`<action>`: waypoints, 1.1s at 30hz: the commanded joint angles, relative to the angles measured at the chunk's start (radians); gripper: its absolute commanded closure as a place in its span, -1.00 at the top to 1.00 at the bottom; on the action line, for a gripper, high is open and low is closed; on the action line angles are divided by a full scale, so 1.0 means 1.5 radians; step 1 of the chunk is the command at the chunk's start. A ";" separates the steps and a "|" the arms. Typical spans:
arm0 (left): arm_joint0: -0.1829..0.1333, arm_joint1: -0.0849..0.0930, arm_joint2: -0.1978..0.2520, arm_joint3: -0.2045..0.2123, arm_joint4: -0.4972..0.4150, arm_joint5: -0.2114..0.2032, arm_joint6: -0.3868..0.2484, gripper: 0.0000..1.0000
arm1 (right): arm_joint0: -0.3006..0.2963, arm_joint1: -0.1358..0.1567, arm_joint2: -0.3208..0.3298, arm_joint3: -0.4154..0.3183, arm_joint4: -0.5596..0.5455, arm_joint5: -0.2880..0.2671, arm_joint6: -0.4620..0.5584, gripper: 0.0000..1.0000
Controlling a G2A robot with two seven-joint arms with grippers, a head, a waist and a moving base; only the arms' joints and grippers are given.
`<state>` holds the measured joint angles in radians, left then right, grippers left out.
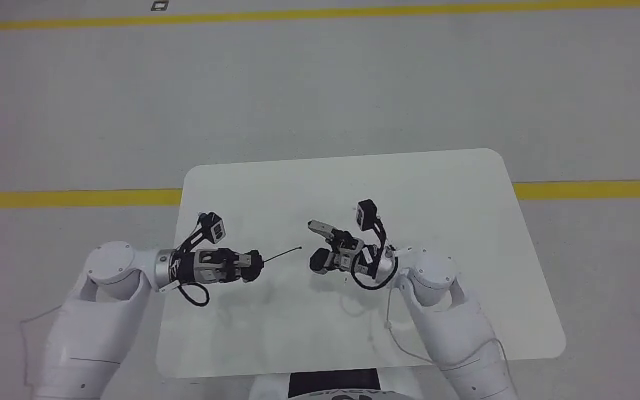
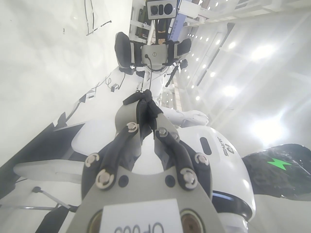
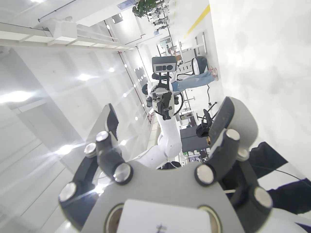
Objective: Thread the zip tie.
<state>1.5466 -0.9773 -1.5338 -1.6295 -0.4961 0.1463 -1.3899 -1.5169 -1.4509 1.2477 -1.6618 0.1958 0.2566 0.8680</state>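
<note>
Zip tie (image 1: 282, 253) juts from the pinching left gripper (image 1: 259, 261) toward the spread right gripper (image 1: 313, 246).

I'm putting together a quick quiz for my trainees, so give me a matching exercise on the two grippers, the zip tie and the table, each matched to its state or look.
Things:
1 left gripper
2 right gripper
3 zip tie
4 table

States:
A white, with rounded corners
B open, holding nothing
C thin and black, sticking out toward the other gripper
D shut on the zip tie

Pairs: 1-D, 2-B, 3-C, 4-A
</note>
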 commanded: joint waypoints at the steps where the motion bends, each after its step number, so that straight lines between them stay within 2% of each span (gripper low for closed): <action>1: 0.001 -0.001 0.007 0.000 -0.006 -0.004 0.010 -1.00 | -0.004 -0.002 -0.003 0.010 0.055 -0.010 0.002 1.00; 5: -0.005 0.001 0.018 0.017 -0.031 -0.012 0.000 -1.00 | 0.013 0.001 -0.004 0.056 0.130 -0.019 0.071 1.00; 8: -0.006 0.006 0.020 0.025 -0.035 -0.018 0.000 -1.00 | 0.033 0.003 -0.007 0.100 0.188 -0.015 0.130 1.00; 11: -0.009 0.013 0.029 0.015 -0.019 -0.034 0.000 -1.00 | 0.046 0.005 -0.011 0.115 0.178 -0.018 0.136 1.00; 17: -0.008 0.012 0.033 0.015 -0.026 -0.034 0.010 -1.00 | 0.045 0.005 -0.012 0.115 0.178 -0.019 0.132 1.00; 19: -0.009 0.013 0.036 0.020 -0.032 -0.035 0.011 -1.00 | 0.048 0.006 -0.011 0.129 0.184 -0.028 0.122 1.00; 23: -0.004 0.019 0.037 0.024 -0.051 -0.047 0.000 -1.00 | 0.064 0.010 -0.016 0.169 0.214 -0.051 0.171 1.00; 27: 0.001 0.030 0.039 0.029 -0.021 -0.067 0.000 -1.00 | 0.091 0.011 -0.032 0.225 0.242 -0.071 0.238 1.00; 29: 0.002 0.032 0.043 0.032 -0.036 -0.074 0.000 -1.00 | 0.100 0.011 -0.038 0.243 0.254 -0.088 0.248 1.00; 33: 0.003 0.040 0.056 0.018 -0.040 -0.097 0.000 -1.00 | 0.112 0.011 -0.052 0.253 0.268 -0.113 0.260 1.00</action>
<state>1.5500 -0.9211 -1.4544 -1.5947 -0.5551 0.0089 -1.3900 -1.3503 -1.4350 1.1715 -1.2813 0.5956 0.0914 1.2570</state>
